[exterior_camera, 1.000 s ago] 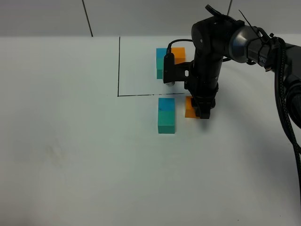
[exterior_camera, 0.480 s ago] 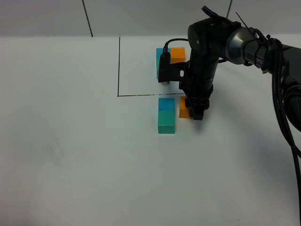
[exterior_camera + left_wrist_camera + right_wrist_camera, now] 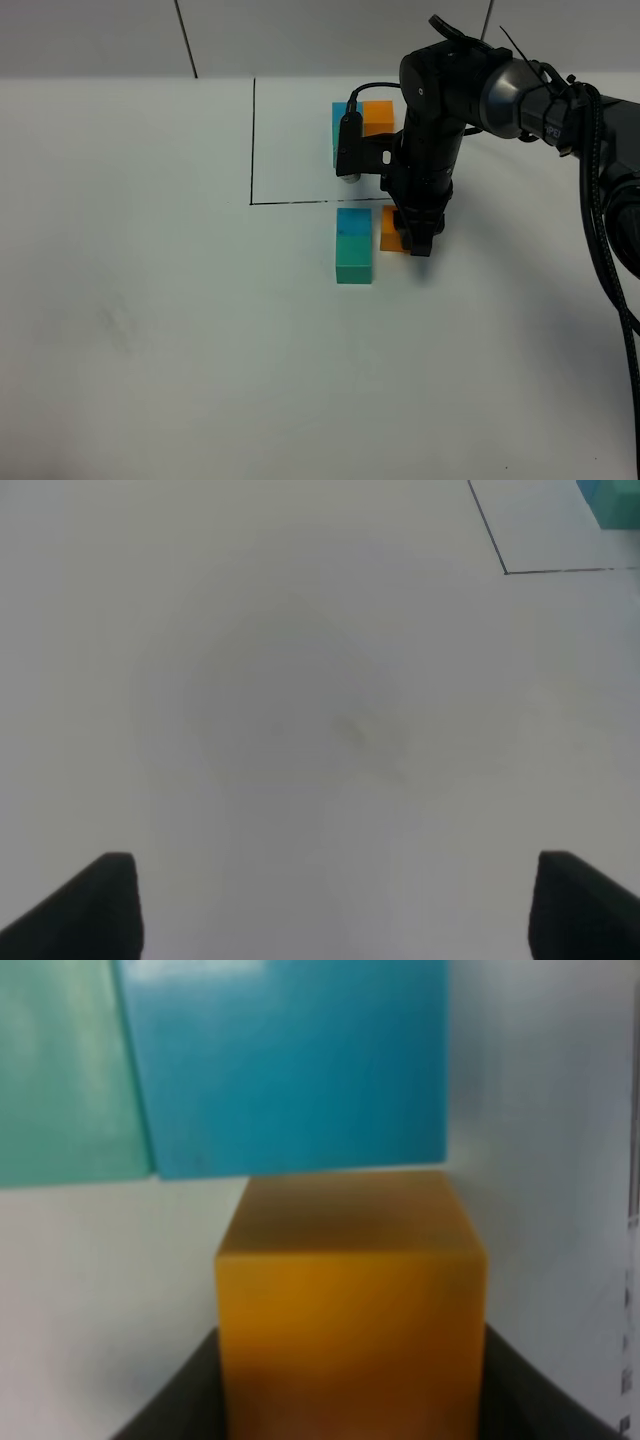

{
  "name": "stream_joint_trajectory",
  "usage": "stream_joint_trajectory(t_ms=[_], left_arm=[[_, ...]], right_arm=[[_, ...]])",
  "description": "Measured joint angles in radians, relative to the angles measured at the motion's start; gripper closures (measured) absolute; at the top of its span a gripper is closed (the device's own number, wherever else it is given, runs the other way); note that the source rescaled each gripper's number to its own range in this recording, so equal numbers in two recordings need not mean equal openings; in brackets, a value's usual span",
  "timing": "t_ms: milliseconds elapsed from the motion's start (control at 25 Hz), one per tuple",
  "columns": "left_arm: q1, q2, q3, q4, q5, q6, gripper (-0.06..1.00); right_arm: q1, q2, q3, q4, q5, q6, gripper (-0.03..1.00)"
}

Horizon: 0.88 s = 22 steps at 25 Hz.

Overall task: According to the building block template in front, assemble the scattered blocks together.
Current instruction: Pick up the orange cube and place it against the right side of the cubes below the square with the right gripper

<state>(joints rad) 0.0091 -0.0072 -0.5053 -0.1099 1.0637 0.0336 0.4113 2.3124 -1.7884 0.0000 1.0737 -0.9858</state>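
R gripper (image 3: 418,243) pressed together, nudging orange cube (image 3: 391,229) toward blue cube (image 3: 353,221), which sits w/ teal cube (image 3: 354,259); small gap left. L gripper (image 3: 325,905) spread, holds nothing, far off.

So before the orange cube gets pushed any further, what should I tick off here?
1. Blue cube and teal cube joined: ok.
2. Orange cube flush against blue cube: not ok, a gap shows.
3. Right end effector shut behind orange cube: ok.
4. Template fully visible for comparison: not ok, arm covers part.
5. Left end effector open, away from cubes: ok.
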Motion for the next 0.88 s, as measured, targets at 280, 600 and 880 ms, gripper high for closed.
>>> stream_joint_trajectory(t_ms=[280, 600, 880], left_arm=[[0.0, 0.0, 0.0, 0.0, 0.0, 0.0, 0.27], [0.0, 0.0, 0.0, 0.0, 0.0, 0.0, 0.27], [0.0, 0.0, 0.0, 0.0, 0.0, 0.0, 0.27]], right_arm=[[0.011, 0.0, 0.005, -0.013, -0.003, 0.001, 0.97], [0.027, 0.0, 0.007, -0.014, -0.015, 0.006, 0.97], [0.031, 0.0, 0.008, -0.013, -0.023, 0.02, 0.97]])
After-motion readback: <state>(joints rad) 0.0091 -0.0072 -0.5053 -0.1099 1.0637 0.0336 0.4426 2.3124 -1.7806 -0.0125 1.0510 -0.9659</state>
